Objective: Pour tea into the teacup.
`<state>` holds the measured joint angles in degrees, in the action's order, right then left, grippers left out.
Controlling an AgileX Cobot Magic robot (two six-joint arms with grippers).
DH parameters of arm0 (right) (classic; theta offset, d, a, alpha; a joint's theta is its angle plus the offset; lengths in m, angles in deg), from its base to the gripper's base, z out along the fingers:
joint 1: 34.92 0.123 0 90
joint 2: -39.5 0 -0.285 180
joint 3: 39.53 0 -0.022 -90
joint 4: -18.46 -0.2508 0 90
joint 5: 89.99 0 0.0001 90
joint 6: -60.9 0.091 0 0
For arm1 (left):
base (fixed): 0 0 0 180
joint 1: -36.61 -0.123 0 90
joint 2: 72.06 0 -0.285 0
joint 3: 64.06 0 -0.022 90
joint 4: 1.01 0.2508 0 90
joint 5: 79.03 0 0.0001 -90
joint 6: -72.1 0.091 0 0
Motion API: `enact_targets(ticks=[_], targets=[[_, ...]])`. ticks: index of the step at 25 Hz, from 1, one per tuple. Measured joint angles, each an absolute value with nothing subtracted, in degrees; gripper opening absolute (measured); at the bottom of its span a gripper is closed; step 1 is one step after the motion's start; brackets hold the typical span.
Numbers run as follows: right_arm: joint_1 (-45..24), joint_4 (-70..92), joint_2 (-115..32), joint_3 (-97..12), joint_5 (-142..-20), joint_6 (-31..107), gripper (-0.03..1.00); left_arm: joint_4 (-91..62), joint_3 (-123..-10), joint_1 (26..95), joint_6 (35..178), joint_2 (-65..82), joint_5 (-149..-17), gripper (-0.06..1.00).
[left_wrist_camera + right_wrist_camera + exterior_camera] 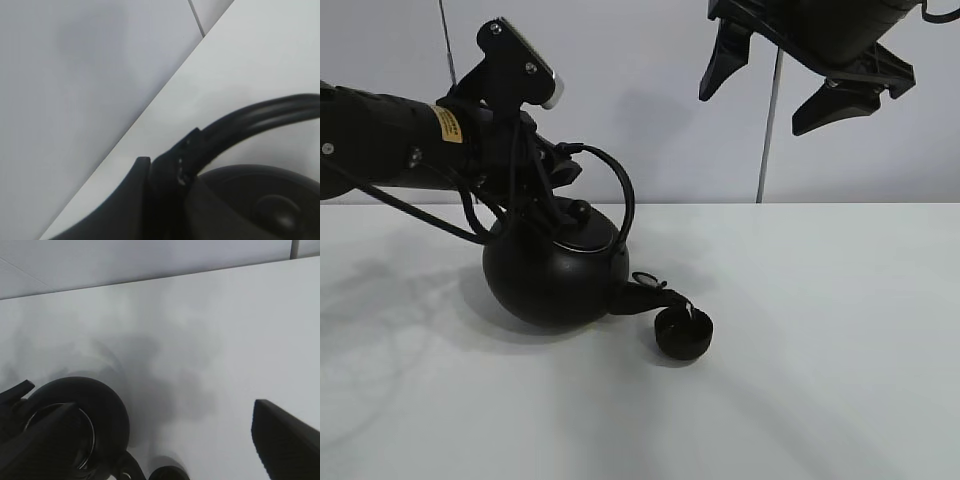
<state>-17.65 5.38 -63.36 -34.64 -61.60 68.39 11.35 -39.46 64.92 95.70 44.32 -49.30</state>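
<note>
A big round black kettle (552, 275) with an arched handle (620, 185) is tilted to the right, its spout (645, 296) pointing down over the teacup. The teacup (682, 336) is small, matte black and stands on the white table right of the kettle. My left gripper (538, 170) is shut on the kettle's handle. In the left wrist view one dark finger (150, 200) clamps the handle (260, 116) above the lid knob (275, 212). My right gripper (798, 75) is open, empty, high above the table. The right wrist view shows the kettle (100, 415) and the teacup's edge (167, 474) below.
The white table (820, 350) stretches right and in front of the teacup. A grey wall with a thin vertical pole (767, 150) stands behind. The left arm (380, 140) reaches in from the left, with cables hanging above the kettle.
</note>
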Motion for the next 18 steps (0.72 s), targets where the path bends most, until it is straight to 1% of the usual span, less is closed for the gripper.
enact_targets(ticks=[18], targets=[[-17.7,5.4,-63.4,-34.6,-61.5,68.4,0.64,11.3,-39.5,64.9,96.6,44.3,-49.4,0.09]])
